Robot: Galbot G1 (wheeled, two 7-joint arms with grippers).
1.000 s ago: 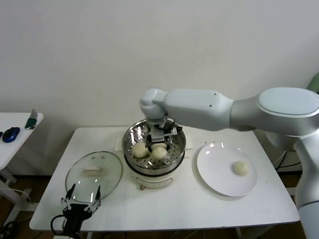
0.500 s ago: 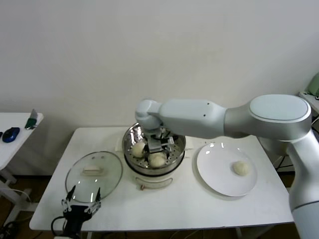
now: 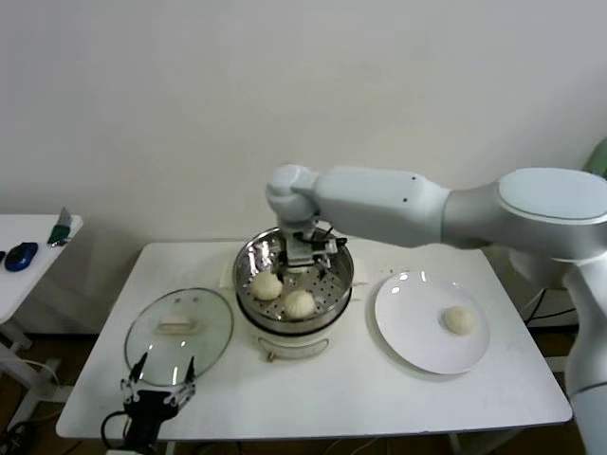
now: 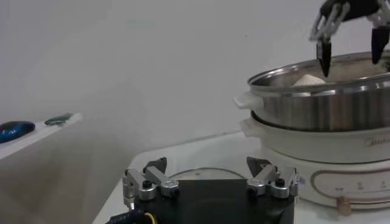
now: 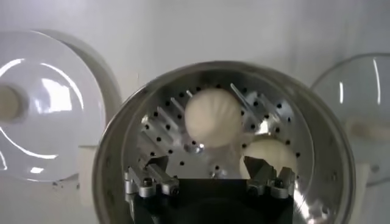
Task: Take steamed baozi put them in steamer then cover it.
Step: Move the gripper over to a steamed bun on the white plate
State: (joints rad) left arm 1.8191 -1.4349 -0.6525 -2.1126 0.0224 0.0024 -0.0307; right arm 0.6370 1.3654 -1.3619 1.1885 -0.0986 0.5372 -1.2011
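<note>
A: Surface and room, left to right?

B: White side table [image 3: 28, 248] at far left edge of head view, carrying a blue mouse [image 3: 20, 256]. White main table [image 3: 313, 398] centre frame, plain pale wall [image 3: 303, 95] behind.

A: Items on main table?

B: Cover [image 3: 178, 330] lying flat at left, clear of steamer [image 3: 294, 284] at centre. White plate [image 3: 432, 321] at right, close beside steamer, not touching. Two steamed baozi [image 3: 299, 303] on perforated tray, one more on plate.

A: Grippers?

B: Left gripper [image 3: 156, 398] low at lower left, at front table edge below cover; fingers spread apart, nothing between. Right gripper [image 3: 308, 248] above rear half of steamer, fingers apart and empty, baozi [image 5: 213, 117] seen directly beneath in right wrist view.

A: Readable markings?

B: Faint grey lettering on steamer base in left wrist view, too small to read.

A: Free space?

B: Bare tabletop along front edge between cover and plate.
</note>
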